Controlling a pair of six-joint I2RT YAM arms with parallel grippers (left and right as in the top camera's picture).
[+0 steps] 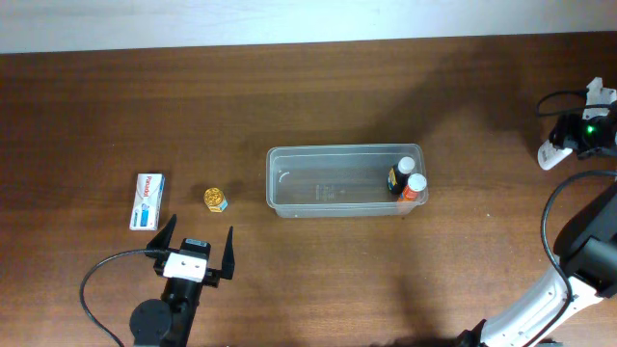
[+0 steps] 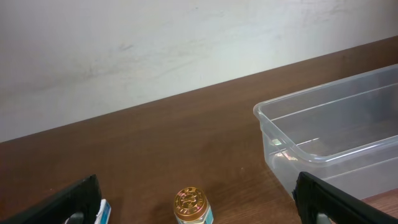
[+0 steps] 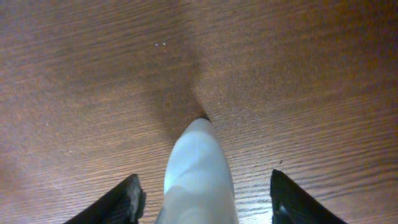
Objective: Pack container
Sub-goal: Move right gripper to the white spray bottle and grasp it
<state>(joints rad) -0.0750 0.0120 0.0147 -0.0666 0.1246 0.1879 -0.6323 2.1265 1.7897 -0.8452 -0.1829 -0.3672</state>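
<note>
Clear container [image 1: 333, 149] is lying mid-way along the counter [image 1: 96, 116], long axis running left-right | left fingers [image 2: 339, 202] are standing apart, nearer, container lying ahead-right, gold-capped jar [image 1: 215, 200] just ahead | right fingers [image 3: 118, 202] are standing apart, well off at far right.

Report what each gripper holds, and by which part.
The left gripper holds nothing, and its jaws are open. The right gripper has a white object between its spread jaws, untouched where visible, so no hold shows.

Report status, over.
Left gripper open by jar. Right gripper open around white item. Container holds two bottles. Box, jar outside it.
</note>
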